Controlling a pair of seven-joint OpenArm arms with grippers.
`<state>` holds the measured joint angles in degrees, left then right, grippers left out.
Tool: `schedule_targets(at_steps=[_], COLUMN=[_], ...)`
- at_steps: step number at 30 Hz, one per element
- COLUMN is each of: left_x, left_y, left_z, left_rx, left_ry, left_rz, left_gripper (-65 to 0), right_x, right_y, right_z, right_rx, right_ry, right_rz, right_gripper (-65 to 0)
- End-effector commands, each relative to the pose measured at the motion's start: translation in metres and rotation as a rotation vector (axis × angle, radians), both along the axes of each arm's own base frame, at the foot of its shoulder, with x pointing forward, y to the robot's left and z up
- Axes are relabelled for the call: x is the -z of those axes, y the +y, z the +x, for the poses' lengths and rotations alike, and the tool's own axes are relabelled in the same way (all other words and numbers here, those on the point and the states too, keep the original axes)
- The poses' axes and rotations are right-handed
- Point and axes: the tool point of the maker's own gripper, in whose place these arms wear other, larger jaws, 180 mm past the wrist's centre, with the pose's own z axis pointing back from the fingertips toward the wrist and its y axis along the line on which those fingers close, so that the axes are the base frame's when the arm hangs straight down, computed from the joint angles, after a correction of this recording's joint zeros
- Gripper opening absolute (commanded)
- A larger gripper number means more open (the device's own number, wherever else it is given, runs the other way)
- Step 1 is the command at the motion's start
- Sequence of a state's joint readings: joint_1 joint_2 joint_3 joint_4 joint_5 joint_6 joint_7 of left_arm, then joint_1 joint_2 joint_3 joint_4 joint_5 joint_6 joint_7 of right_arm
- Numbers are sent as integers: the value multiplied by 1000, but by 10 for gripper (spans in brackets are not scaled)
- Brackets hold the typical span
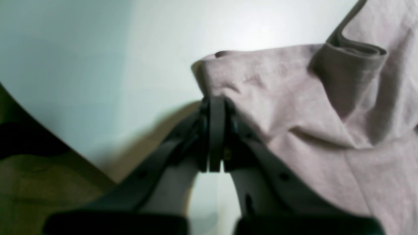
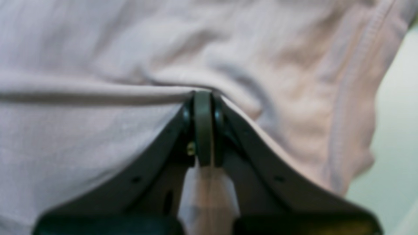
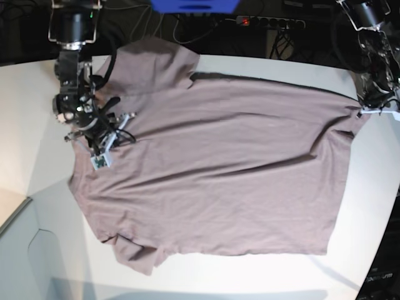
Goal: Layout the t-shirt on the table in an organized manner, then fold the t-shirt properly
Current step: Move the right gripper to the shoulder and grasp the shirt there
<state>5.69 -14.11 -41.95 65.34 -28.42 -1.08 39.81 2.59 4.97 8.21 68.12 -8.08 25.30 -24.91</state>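
On the white table [image 3: 262, 69] the t-shirt [image 3: 219, 162] lies long axis left-right; left gripper [image 1: 214, 104] and right gripper [image 2: 203, 98] fingers pinch cloth at opposite ends.

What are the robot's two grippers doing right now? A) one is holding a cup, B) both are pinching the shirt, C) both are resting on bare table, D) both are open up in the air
B: the left gripper and the right gripper are each shut on an edge of the t-shirt, which lies spread over the white table.
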Motion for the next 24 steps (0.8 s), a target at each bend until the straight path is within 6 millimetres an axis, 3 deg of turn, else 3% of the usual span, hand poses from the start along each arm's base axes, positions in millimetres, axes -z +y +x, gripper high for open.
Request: schedule_targets(at_steps=[1,6,11,14,18,21,24], left_x=[6,10,13,-2,-26,-39,-47], left_y=[0,0,-19,-30,-34,-36,-33], left_z=[-13,-28,-30,-21,-7,-9,-13], left_rx=[-3,-3,0,20,43,61,70], left_ry=[47,71,60,8,-60,-82,-86], left_rz=[-6,-6,-34,-16,23,53,78], left_gripper=[-650,-650,-650,-650,-650,-649,-646], right_x=[8,16,6,-15,-42,-72,-93], right_y=[-10,-18,-35,-36,-32,-19,-15], right_z=[-4,16,36,47,45,40,22], right_rx=[-5,5,15,6,-14,-34,-48], right_ry=[46,29,7,-57,-144,-235,-253], right_rz=[-37,-11,-33,-53,-79,-87,-127], right_gripper=[-650,-650,-650,-650,-650,-650,-650])
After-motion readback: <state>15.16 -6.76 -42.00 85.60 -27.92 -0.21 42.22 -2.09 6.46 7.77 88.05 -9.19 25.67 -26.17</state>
